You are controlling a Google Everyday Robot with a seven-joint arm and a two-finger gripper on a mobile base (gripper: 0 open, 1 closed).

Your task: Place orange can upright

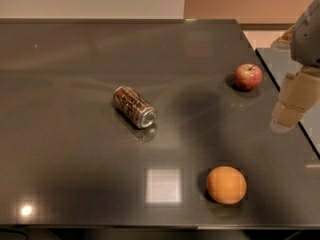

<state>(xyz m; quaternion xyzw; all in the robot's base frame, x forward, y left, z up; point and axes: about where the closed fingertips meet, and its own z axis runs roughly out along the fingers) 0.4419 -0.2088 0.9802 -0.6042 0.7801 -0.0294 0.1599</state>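
— Orange can (134,107): lying on its side, mid-table (75,59)?
— Yes, untouched, well apart from the apple (248,77) and the orange fruit (226,184). The gripper (289,111) hovers at the right edge, fully open. This looks like the approach step: reach left, grasp, then tip the can up.

Small cylindrical drink can (134,107), brownish-orange with dark patterned print and silver metal ends; lying on its side, not upright; long axis diagonal, upper left to lower right; one silver end faces lower right; rests on the dark glossy tabletop (70,74), a little left of centre; faint reflection beneath; cream-coloured gripper (286,119) at the right edge, well apart from it.
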